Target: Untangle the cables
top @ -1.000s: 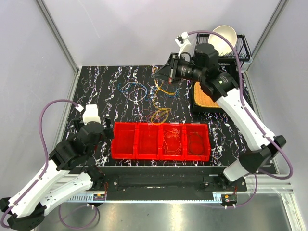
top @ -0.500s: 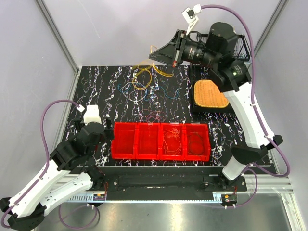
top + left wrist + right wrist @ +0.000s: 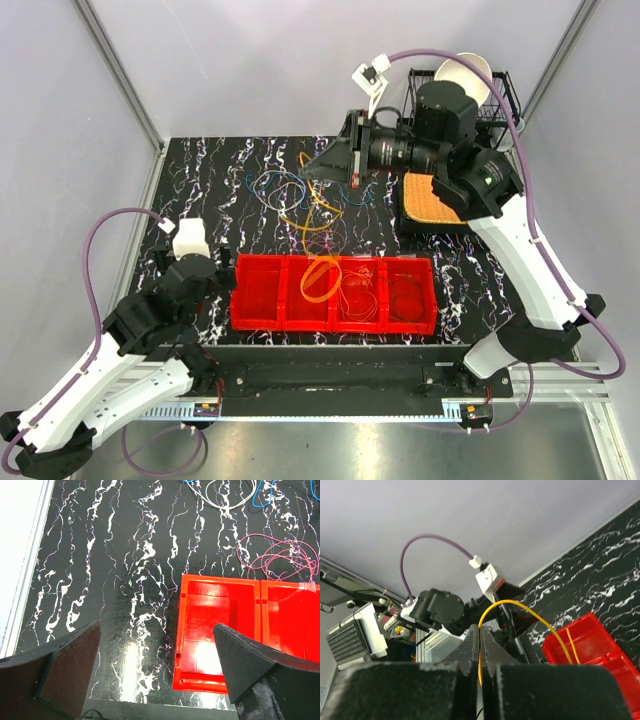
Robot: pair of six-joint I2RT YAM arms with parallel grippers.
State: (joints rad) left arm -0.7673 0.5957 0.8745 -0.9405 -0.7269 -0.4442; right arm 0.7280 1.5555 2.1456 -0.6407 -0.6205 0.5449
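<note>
Clamped flat together, my right gripper (image 3: 480, 639) pinches a thin, glossy yellow-orange cable (image 3: 520, 611) between its black wedge-shaped fingers; in the overhead view that gripper (image 3: 312, 170) is raised above the table's 12 o'clock side, and the cable (image 3: 320, 278) drops from it in a slack curve to a loop over the red tray (image 3: 258, 295). I cannot tell whether that loop rests in the tray or hangs just above it, nor which compartment it belongs to, since it crosses the divider between the second and third from the left. The tray is hard, shiny plastic with four oblong compartments, at 6 o'clock on the black table (image 3: 200, 180) veined in white like marble. Other loose cables (image 3: 275, 185), blue and pale, lie in rings toward 12 o'clock, and a pink cable (image 3: 280, 555) curls just beside the tray's far rim. Fine loops inside the two right-hand compartments are too thin to sort by colour. An orange woven mat (image 3: 432, 205) at 2 o'clock is partly covered by my right arm. My left gripper (image 3: 156, 627) is spread wide at 8 o'clock, grasping nothing, its matte fingers cut off by the frame.
</note>
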